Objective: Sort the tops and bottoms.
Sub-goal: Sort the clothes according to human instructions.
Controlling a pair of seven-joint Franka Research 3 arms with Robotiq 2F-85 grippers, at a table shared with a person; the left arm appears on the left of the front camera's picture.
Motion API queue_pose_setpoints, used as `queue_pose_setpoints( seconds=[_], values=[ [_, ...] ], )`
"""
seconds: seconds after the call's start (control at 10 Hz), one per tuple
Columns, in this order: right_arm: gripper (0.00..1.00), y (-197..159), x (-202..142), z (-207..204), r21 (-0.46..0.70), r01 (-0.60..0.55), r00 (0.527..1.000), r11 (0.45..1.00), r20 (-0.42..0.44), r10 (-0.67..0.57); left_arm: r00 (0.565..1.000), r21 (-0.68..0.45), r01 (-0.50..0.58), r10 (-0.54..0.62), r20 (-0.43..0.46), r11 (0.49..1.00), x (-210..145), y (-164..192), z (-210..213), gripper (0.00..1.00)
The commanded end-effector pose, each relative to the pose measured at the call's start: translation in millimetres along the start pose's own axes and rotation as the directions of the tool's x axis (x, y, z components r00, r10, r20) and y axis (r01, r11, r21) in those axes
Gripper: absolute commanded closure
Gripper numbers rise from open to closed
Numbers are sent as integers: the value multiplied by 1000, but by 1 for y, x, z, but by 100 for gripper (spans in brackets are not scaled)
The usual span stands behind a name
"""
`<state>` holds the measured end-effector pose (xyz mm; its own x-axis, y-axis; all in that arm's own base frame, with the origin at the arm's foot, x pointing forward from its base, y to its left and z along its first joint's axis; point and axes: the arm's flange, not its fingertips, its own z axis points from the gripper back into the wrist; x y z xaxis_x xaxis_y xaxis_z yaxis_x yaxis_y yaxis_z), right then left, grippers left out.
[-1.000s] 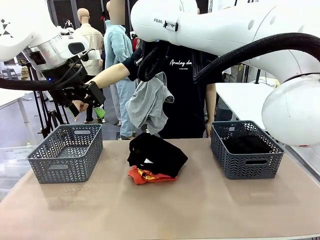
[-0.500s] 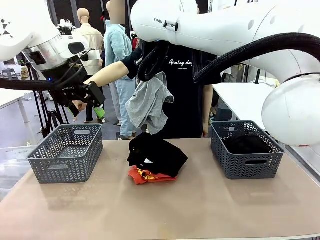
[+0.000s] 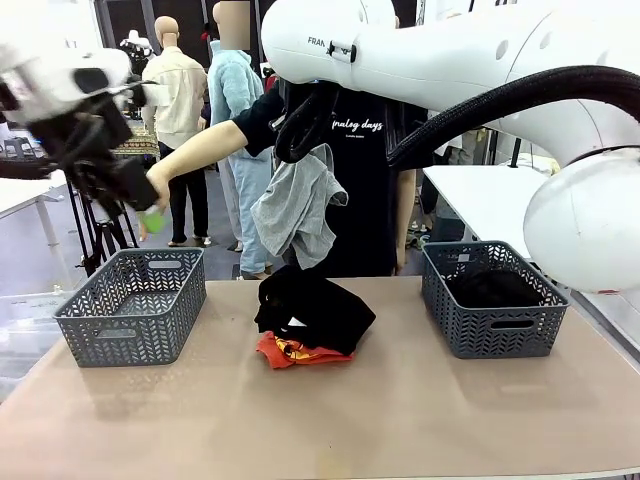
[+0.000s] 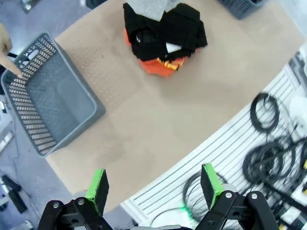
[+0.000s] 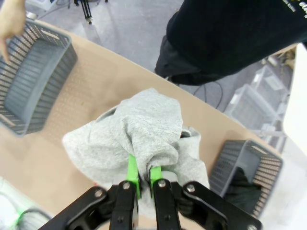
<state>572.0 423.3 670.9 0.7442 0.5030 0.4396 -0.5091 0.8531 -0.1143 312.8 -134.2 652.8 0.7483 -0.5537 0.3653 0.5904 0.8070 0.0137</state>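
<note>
Broadly, the tan table [image 3: 420,425] carries two grey lattice baskets, set well apart near its left and right ends. The right basket [image 3: 500,340] holds a heaped black garment [image 3: 492,288] that rises to about rim level; the left basket [image 3: 130,322] shows its bare floor in the left wrist view. Between the baskets, at the table's middle, a labelled black garment [image 3: 318,305] lies crumpled on the orange-red top [image 3: 285,352], whose yellow print shows at the near edge. Above this pile the light grey top [image 3: 298,210] hangs clear of the table, its upper folds pinched between the green pads of the right gripper [image 5: 143,175]. The left gripper [image 4: 154,184] is raised high near the left basket, fingers spread wide. A person's hand [image 3: 158,186] points one finger down over the left basket's far rim.
</note>
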Motion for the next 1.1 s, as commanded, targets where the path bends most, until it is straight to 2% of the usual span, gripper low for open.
queue_pose_setpoints(
  seconds=[0.0,0.1,0.4,0.7,1.0],
  values=[
    [100,1,2,1,7,-5,1000,1000,19,4,992,4,110,-109,-63,994,-39,17,10,0],
    [100,1,2,1,7,-5,1000,1000,19,4,988,11,100,-98,-119,995,-58,22,16,0],
    [100,1,2,1,7,-5,1000,1000,19,4,998,93,-21,27,-58,995,-98,38,40,0],
    [100,1,2,1,7,-5,1000,1000,19,4,997,106,-70,74,-35,992,-116,40,49,0],
    [100,0,0,0,1,0,1000,1000,0,0,998,84,-40,43,-39,996,-109,39,56,0]
  ],
)
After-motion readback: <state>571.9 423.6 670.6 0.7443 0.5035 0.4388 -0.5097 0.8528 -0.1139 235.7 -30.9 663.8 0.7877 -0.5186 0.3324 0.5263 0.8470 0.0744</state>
